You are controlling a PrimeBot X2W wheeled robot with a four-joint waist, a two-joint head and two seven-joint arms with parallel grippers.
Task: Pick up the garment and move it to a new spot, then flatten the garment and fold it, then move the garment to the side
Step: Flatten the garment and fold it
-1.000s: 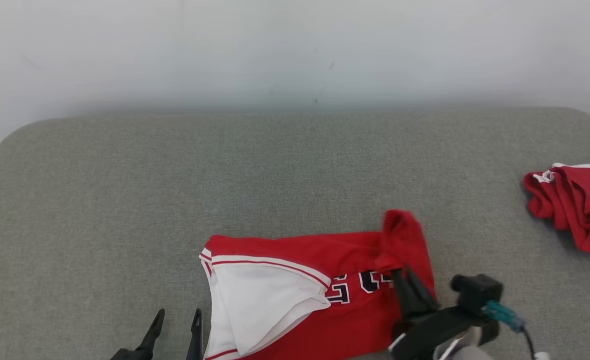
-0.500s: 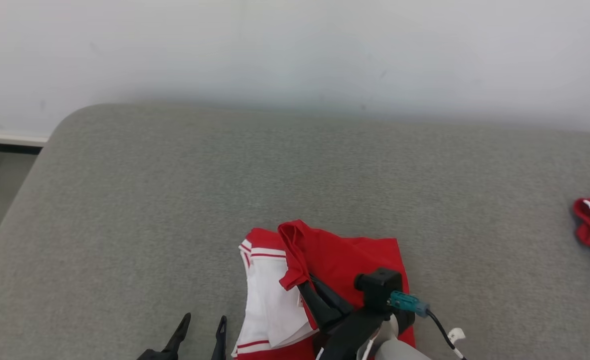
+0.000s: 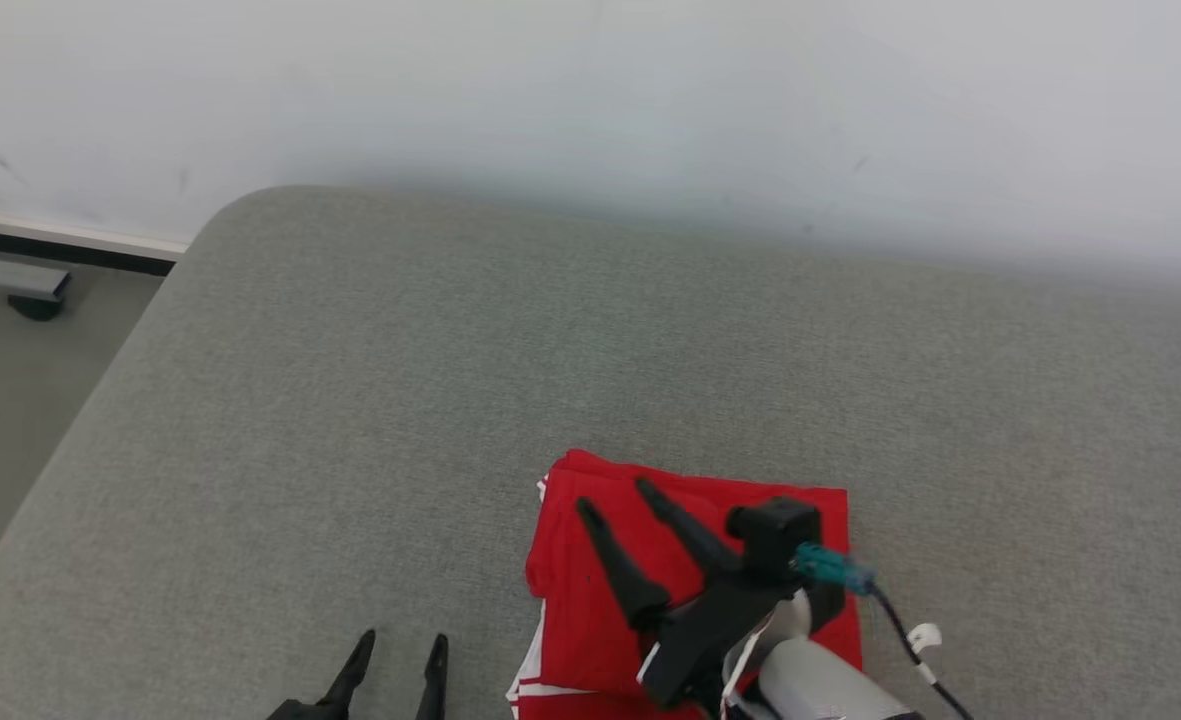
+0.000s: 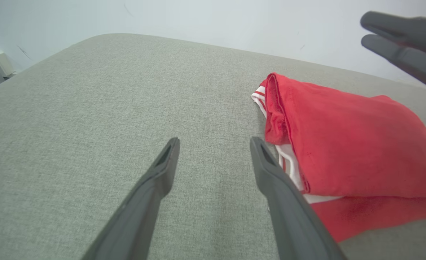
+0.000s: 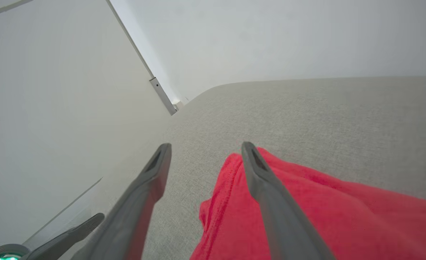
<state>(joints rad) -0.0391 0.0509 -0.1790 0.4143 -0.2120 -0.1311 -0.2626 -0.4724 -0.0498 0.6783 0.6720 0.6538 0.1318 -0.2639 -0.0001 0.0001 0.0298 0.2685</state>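
Garment [image 3: 560, 610]: red jersey cloth, lying folded in a compact, roughly square stack on the grey fabric surface [image 3: 350, 400], close to the near edge and a little right of centre in the head view. White trim with red stripes peeks out along its left side. From the left wrist view the layers read clearly: a red top fold [image 4: 342, 144], a white striped layer under it, more red at the bottom.

Right gripper [image 3: 612, 494]: over the garment, fingers pointing up and to the left in the head view, spread wide apart with nothing between them. In its own wrist view [image 5: 206, 145] one finger lies across the red cloth [image 5: 306, 209], the other across bare grey fabric (whether either tip touches the cloth, I cannot tell). A teal connector [image 3: 830, 570] with a dark cable sits on its wrist.

Left gripper [image 3: 404, 638]: low at the bottom edge, just left of the garment, fingers parted and empty. Its wrist view [image 4: 214, 140] shows bare grey surface between them, the cloth just beside the right-hand finger.

Beyond: rounded far-left corner of the surface, pale wall [image 3: 590, 90] behind, floor [image 3: 10, 380] at the left
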